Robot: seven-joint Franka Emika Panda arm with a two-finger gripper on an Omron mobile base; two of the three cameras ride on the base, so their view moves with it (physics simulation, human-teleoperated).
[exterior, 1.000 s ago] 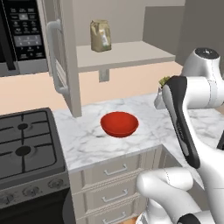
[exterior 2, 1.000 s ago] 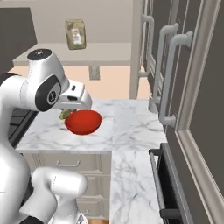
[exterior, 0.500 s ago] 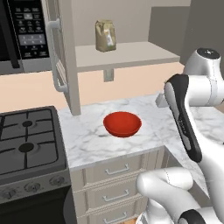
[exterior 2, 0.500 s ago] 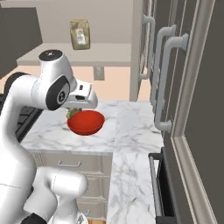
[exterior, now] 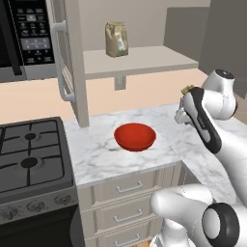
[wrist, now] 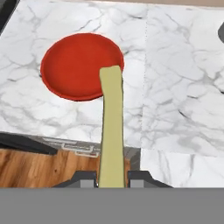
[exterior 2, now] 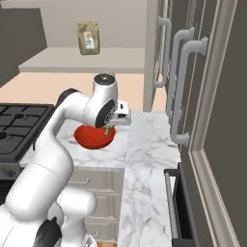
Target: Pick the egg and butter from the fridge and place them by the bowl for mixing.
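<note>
Olive-yellow butter (wrist: 111, 127) pinched in gripper (wrist: 112, 178) above marble counter (wrist: 183, 87), apparently beside red bowl (wrist: 76, 65).

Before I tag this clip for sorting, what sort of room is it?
A rendered home kitchen, most likely: a black gas stove, a white marble counter holding a glossy red bowl, and a black microwave above the stove.

Bowl (exterior: 135, 136) on counter (exterior: 96, 157), stove (exterior: 29, 154) left; butter (wrist: 110, 127) above.
</note>
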